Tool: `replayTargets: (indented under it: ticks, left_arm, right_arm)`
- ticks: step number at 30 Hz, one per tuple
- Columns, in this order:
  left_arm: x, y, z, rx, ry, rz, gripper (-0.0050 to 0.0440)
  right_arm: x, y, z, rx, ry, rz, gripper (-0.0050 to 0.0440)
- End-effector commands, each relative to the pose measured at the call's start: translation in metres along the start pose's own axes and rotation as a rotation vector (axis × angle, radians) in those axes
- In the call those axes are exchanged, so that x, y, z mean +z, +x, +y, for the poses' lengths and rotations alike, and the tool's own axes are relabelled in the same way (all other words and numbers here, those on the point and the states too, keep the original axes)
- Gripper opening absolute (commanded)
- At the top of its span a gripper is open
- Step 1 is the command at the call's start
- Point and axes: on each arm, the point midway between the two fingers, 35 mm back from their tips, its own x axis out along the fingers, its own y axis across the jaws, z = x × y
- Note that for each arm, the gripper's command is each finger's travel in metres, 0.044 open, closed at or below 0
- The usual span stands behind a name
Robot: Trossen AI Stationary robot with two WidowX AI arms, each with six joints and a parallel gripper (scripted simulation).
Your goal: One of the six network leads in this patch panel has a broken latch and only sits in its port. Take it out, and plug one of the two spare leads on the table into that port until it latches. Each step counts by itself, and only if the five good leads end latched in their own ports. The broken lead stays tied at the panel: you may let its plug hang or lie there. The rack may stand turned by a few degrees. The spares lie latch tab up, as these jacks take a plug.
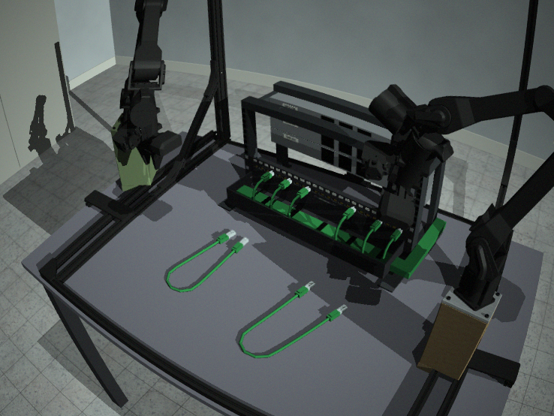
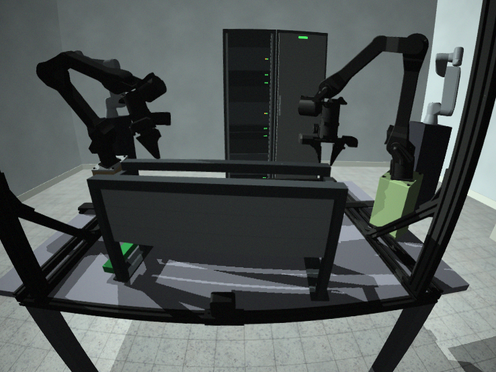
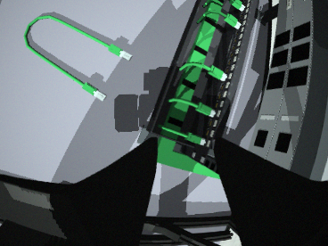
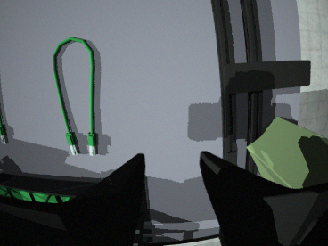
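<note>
The patch panel (image 1: 313, 201) stands in a black rack at the back of the table, with six green leads plugged in two groups of three, with a gap between them. Two spare green leads lie in front: one on the left (image 1: 203, 263) and one nearer the front (image 1: 286, 322). My left gripper (image 1: 395, 210) hangs open and empty above the panel's right end; its wrist view looks down between the fingers at the end leads (image 3: 192, 137). My right gripper (image 1: 143, 156) hangs open and empty in the air by its green pedestal (image 1: 133, 172), far from the panel; its fingers show in its wrist view (image 4: 173, 155).
The rack's frame (image 1: 263, 107) rises above and behind the panel. A green bracket (image 1: 418, 250) juts out at the rack's right foot. The left arm's tan pedestal (image 1: 452, 340) stands at the front right. Black frame rails (image 1: 147, 192) run along the table's left edge.
</note>
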Motion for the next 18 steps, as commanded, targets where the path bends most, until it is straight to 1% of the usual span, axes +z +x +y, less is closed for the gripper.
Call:
replayTargets:
  ticks: [1, 12, 13, 18]
  left_arm:
    - [0.000, 0.006, -0.002, 0.013, -0.060, 0.018, 0.0176]
    - [0.000, 0.006, -0.002, 0.013, -0.060, 0.018, 0.0176]
    - [-0.008, 0.025, -0.006, 0.050, -0.281, 0.102, 0.0176]
    - [-0.008, 0.025, -0.006, 0.050, -0.281, 0.102, 0.0176]
  right_arm:
    - [0.000, 0.000, 0.000, 0.000, 0.000, 0.000, 0.0176]
    - [0.000, 0.000, 0.000, 0.000, 0.000, 0.000, 0.0176]
    - [0.000, 0.000, 0.000, 0.000, 0.000, 0.000, 0.0176]
    - [0.000, 0.000, 0.000, 0.000, 0.000, 0.000, 0.0176]
